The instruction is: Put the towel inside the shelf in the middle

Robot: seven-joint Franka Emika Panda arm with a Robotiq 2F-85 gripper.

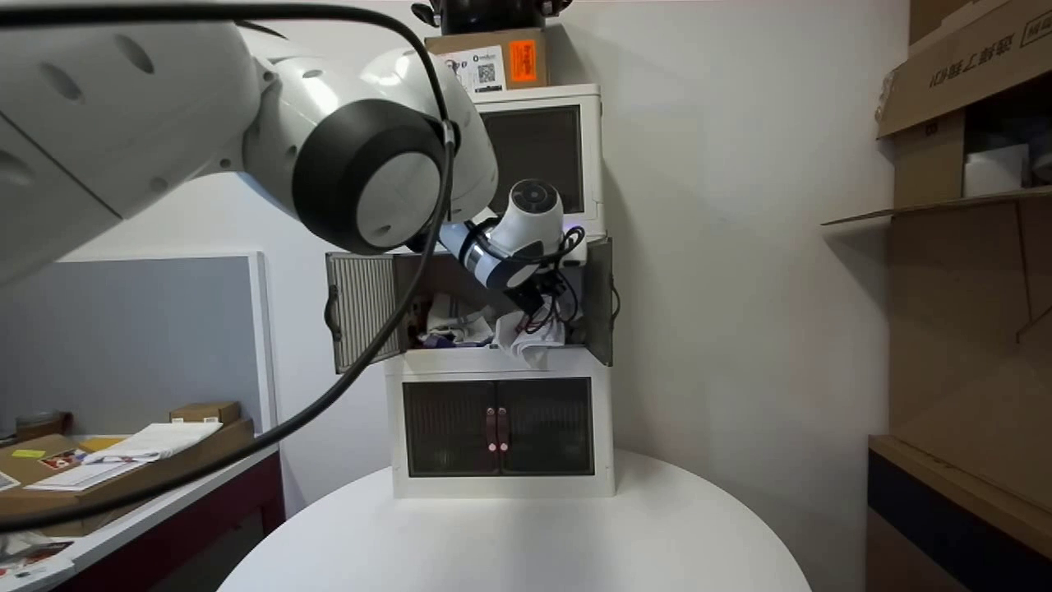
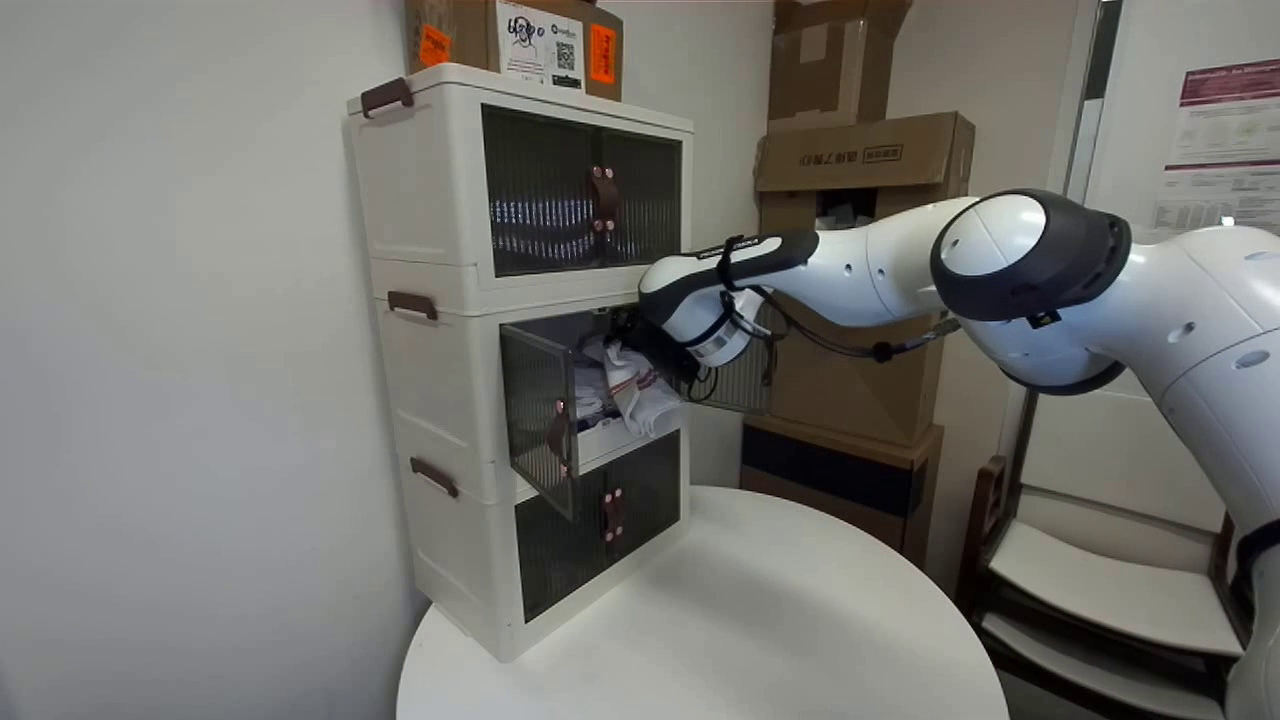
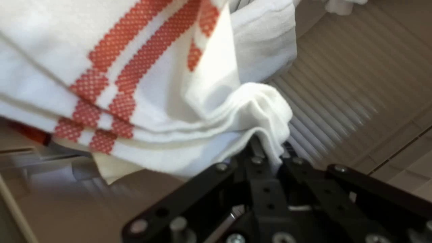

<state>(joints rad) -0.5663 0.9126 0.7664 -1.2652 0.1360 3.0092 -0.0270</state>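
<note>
- Wall point(image 1: 731, 345): stands behind the shelf point(image 2: 415, 195).
- Shelf: white, three tiers, upright; top and bottom closed, middle tier point(image 2: 435, 385) with doors point(image 1: 362, 296) swung wide.
- Box stack point(image 1: 957, 329): well apart from the shelf, stretch of wall showing between them in an exterior view.
- Tabletop point(image 1: 501, 543): round, white, under the shelf; surface spreads forward from the shelf's foot to a curved edge. Arm point(image 2: 880, 270) well above it in both exterior views.
- Arm: extends from the front, bent, forearm about level in an exterior view, wrist angled toward the middle tier. Cable point(image 1: 449, 156) crosses in front of it and one door in an exterior view.
- Doors: one each side of the opening; gap between them is the moving room. One shows just beside the hand point(image 3: 271, 152) in an exterior view.
- White cloth point(image 1: 470, 330): inside the middle tier, beside the towel point(image 3: 152, 104).
- Towel: white, red stripes, at the mouth of the middle tier; part droops over the front lip point(image 1: 456, 360), lower end outside. How much lies inside, can't tell.
- Hand: clamped on a bunched fold of the towel, cloth between the fingers point(image 3: 258, 162). Sits at the opening, above the lip; how deep it reaches, can't tell.
</note>
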